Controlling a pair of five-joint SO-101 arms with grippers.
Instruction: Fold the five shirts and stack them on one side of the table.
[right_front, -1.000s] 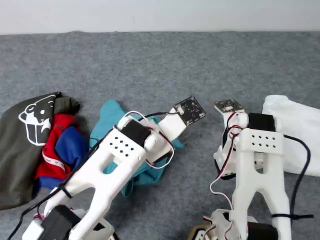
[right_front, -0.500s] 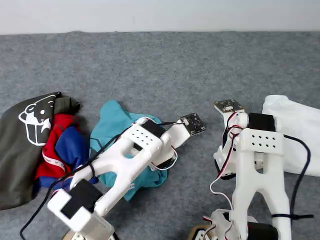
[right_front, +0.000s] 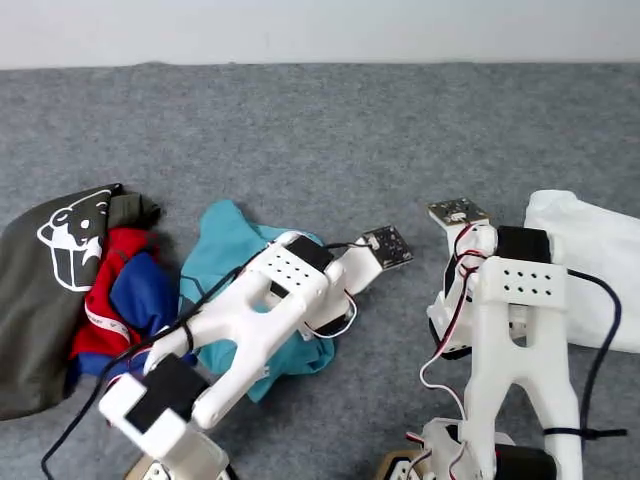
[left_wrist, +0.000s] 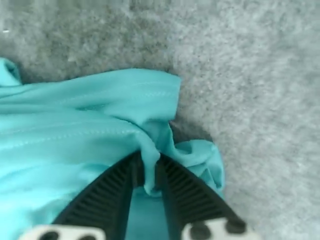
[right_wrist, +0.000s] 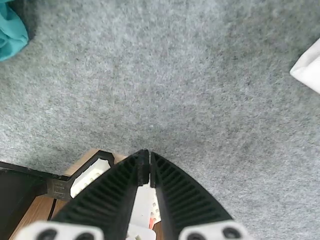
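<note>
We see the teal shirt (left_wrist: 75, 115) lying rumpled on the grey mat (right_front: 350, 130), smooth knit with stitched hems, and the left gripper (left_wrist: 148, 167) is pinched tight on a raised fold at its edge. Beyond that gripper's arm, on the side away from the right gripper (right_wrist: 145, 162), a dark olive shirt (right_front: 40, 300) printed with a white cartoon drawing is heaped with a red shirt (right_front: 115, 260) and a blue shirt (right_front: 145, 290). The right gripper is closed on nothing over bare mat, with the white shirt (right_front: 590, 250) just beside its arm on the outer side.
</note>
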